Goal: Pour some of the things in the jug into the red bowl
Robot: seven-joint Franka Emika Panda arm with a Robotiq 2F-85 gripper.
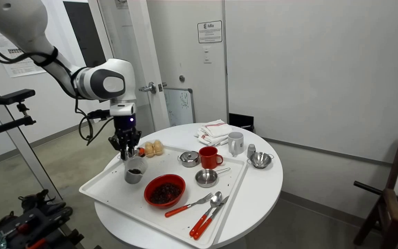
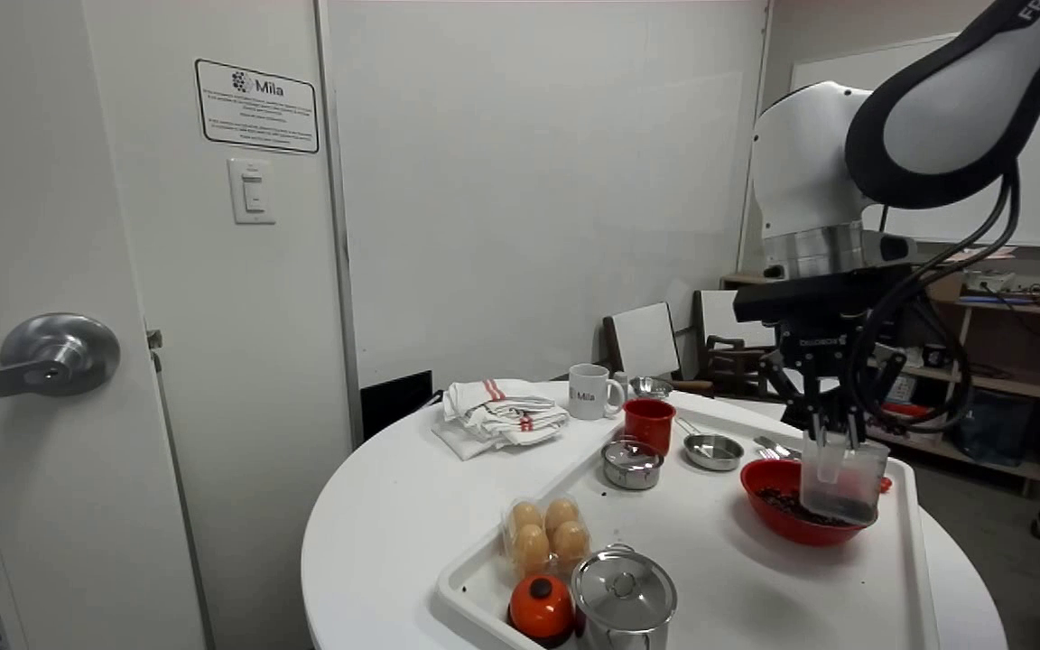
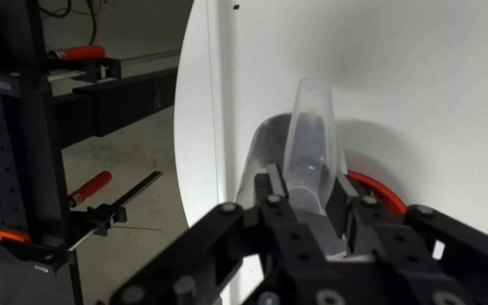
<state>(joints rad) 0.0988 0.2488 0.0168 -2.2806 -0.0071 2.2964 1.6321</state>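
Because the tool (image 3: 307,190) clasps the jug (image 1: 134,177) by its handle (image 3: 311,140) alone, that narrow hold looks like the weak point; the translucent jug hangs just beside the red bowl (image 1: 166,178), dark bits (image 1: 135,171) low inside it, and the bowl carries a layer of what seem similar bits. If the wrist rolls before the jug's mouth is over the bowl, the load will probably scatter across the tray (image 1: 111,186); the handle might pivot within the clasp, so that the jug tips less, or more, than the wrist does; a low approach could knock the jug against the rim and shove the bowl towards the fork (image 1: 187,206); too quick a tilt would likely give everything rather than some.

In the wrist view the tool covers most of the bowl, and little more than a red arc shows; in an exterior view the jug's body (image 2: 843,478) masks part of the bowl's inside; the bits are too small to name; how far the jug leans, and how much room lies under it, I cannot tell; a lidded steel pot (image 2: 626,587) is cut off by the lower edge.
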